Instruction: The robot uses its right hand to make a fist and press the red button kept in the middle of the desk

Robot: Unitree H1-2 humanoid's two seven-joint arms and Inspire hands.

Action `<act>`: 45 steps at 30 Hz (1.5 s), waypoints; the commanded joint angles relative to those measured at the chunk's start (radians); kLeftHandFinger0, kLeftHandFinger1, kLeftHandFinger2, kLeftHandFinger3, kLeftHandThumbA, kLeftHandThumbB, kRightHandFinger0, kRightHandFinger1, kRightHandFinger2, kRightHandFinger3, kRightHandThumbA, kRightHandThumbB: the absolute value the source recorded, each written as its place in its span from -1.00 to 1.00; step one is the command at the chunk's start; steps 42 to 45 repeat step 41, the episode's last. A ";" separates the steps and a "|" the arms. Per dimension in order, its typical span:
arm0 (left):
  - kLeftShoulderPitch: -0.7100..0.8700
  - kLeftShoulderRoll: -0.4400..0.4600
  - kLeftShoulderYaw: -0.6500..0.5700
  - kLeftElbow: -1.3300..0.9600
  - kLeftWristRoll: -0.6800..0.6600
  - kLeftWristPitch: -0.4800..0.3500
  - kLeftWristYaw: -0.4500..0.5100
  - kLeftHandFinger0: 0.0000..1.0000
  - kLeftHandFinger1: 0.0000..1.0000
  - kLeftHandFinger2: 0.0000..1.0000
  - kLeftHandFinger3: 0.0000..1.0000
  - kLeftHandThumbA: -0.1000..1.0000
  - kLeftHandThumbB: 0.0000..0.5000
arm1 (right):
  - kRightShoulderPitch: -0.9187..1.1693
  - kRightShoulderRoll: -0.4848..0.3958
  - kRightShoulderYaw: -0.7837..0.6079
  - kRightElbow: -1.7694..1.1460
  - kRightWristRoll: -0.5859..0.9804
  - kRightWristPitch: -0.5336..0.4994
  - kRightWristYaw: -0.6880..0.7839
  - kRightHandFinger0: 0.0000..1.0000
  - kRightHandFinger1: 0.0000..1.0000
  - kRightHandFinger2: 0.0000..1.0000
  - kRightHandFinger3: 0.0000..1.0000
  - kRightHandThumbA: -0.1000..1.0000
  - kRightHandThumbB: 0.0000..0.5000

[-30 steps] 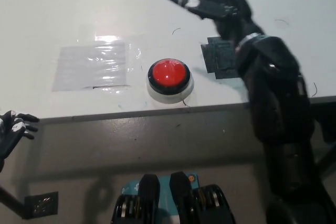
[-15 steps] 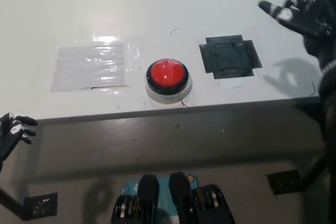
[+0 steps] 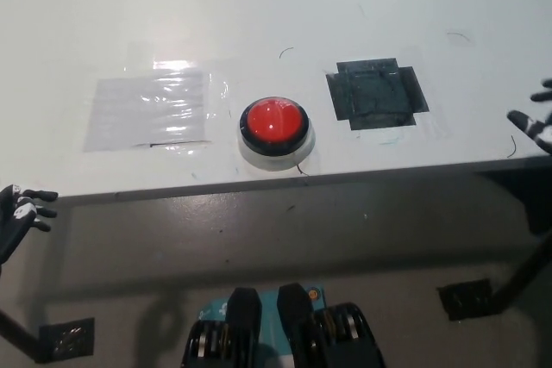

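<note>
The broad white counter (image 3: 285, 15) fills the upper part of the head view, its front edge running across just below the middle; it carries everything the task needs. On it lie two flat markers: a clear, glossy rectangular plastic patch (image 3: 148, 109) to the left and a dark square taped patch (image 3: 376, 94) to the right, probably placed as position marks on either side of the target. Between them, near the front edge, sits the round red button (image 3: 274, 121) on its black ring and white base, unpressed and with nothing touching it. The black right robot hand (image 3: 538, 123) shows only as fingertips cut off by the right border, well apart from the button; whether it is spread or fisted I cannot tell. The left robot hand (image 3: 19, 211) rests low at the left edge below the counter, partly cropped; its fingers appear loosely apart, holding nothing.
</note>
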 commanded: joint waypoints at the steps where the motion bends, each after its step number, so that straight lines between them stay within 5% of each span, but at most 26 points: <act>1: -0.006 0.039 0.005 -0.032 0.015 -0.008 0.002 -0.02 0.06 0.23 0.37 0.15 -1.00 | 0.009 -0.002 -0.024 -0.036 0.032 -0.038 0.000 -1.00 -0.71 -0.21 -0.18 1.00 -0.66; 12: -0.005 0.021 0.009 -0.019 -0.009 -0.031 -0.004 -0.08 -0.02 0.13 0.25 0.10 -0.97 | 0.049 0.003 -0.051 -0.006 0.024 -0.051 -0.020 -0.95 -0.53 -0.10 -0.02 1.00 -0.68; 14: -0.006 0.020 0.010 -0.020 -0.008 -0.028 -0.001 -0.08 -0.02 0.12 0.23 0.14 -0.92 | 0.057 -0.001 -0.043 0.005 0.013 -0.066 -0.013 -0.89 -0.44 0.00 0.08 1.00 -0.55; 17: -0.005 0.020 0.011 -0.020 -0.011 -0.025 -0.002 -0.01 0.06 0.21 0.30 0.12 -0.99 | 0.058 -0.010 -0.026 0.011 -0.012 -0.079 -0.008 -0.87 -0.43 0.01 -0.03 1.00 -0.42; 23: -0.006 0.009 0.012 -0.017 -0.005 -0.031 0.013 0.04 0.08 0.24 0.31 0.12 -0.93 | 0.037 -0.017 -0.025 0.011 -0.023 -0.062 -0.025 -1.00 -0.66 -0.19 -0.27 1.00 -0.50; 26: -0.005 0.008 0.013 -0.019 -0.006 -0.028 0.011 0.01 0.05 0.20 0.28 0.13 -0.95 | 0.034 -0.016 -0.027 0.013 -0.017 -0.060 -0.026 -1.00 -0.62 -0.13 -0.22 1.00 -0.47; 27: -0.005 0.010 0.012 -0.015 -0.009 -0.039 0.005 0.03 0.07 0.22 0.30 0.12 -0.99 | 0.035 -0.017 -0.025 0.012 -0.016 -0.055 -0.025 -0.81 -0.42 0.04 -0.10 1.00 -0.42; 30: -0.007 0.012 0.005 -0.016 0.006 -0.038 0.007 0.01 0.07 0.21 0.30 0.18 -1.00 | 0.027 -0.022 -0.025 0.011 -0.016 -0.036 -0.030 -0.84 -0.43 -0.19 -0.39 1.00 -0.43; 36: -0.003 0.003 0.012 -0.017 -0.008 -0.037 0.007 -0.09 -0.03 0.12 0.25 0.10 -1.00 | 0.025 -0.024 -0.021 0.000 -0.017 -0.016 -0.035 -1.00 -0.64 -0.51 -0.59 1.00 -0.39; 45: 0.002 0.003 0.011 -0.030 -0.004 -0.027 0.008 0.01 0.09 0.22 0.28 0.10 -1.00 | 0.025 -0.028 -0.018 -0.001 -0.010 -0.007 -0.027 -0.94 -0.56 -0.47 -0.49 1.00 -0.33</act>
